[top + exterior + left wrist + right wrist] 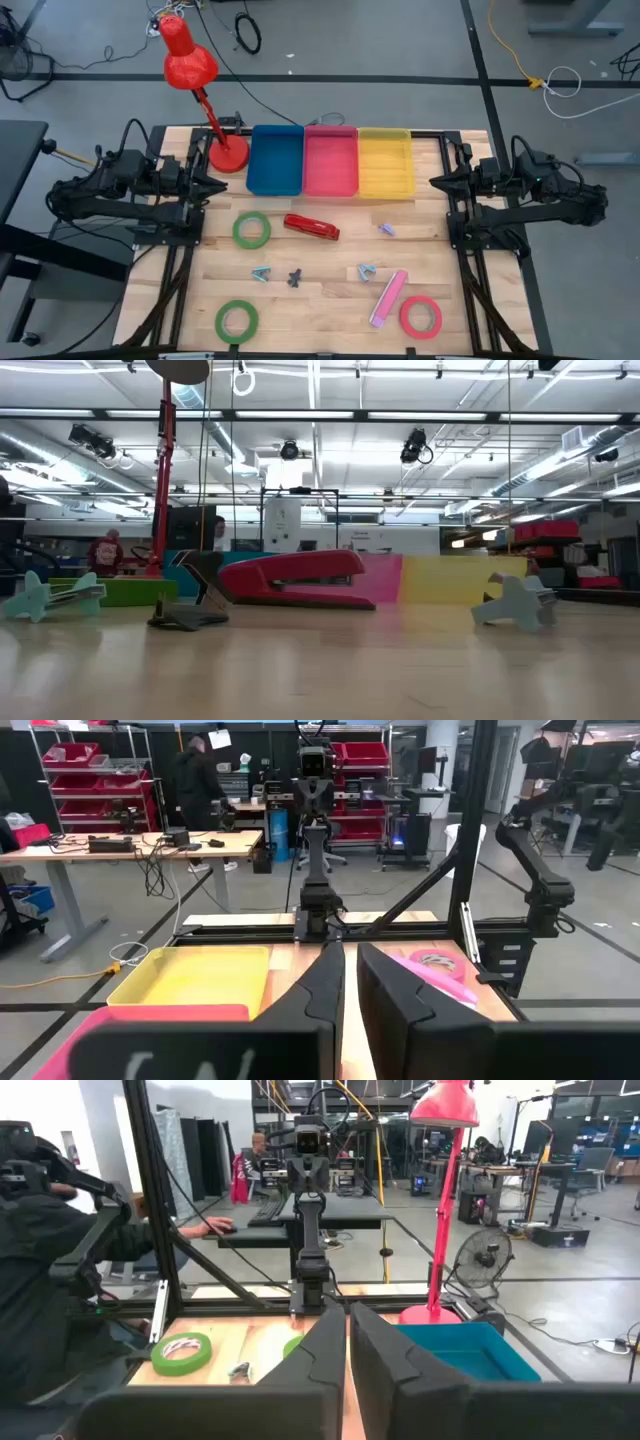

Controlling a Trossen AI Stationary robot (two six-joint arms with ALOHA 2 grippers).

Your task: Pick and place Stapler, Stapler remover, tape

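Note:
A red stapler (311, 227) lies mid-table, also in the low view (295, 580). A pink stapler (388, 298) lies near the front right. Two green tape rolls (251, 230) (237, 320) and a red tape roll (421, 316) lie flat. Small staple removers lie about: two light blue (261, 274) (366, 271), one dark (295, 278), one purple (386, 229). My left gripper (215, 185) is shut and empty at the table's left edge. My right gripper (435, 182) is shut and empty at the right edge. Both are away from every object.
Blue (276, 160), pink (331, 160) and yellow (385, 162) bins stand side by side at the far edge. A red desk lamp stands on its base (228, 155) at the far left, its head (190, 65) beyond the table. People show in the room behind.

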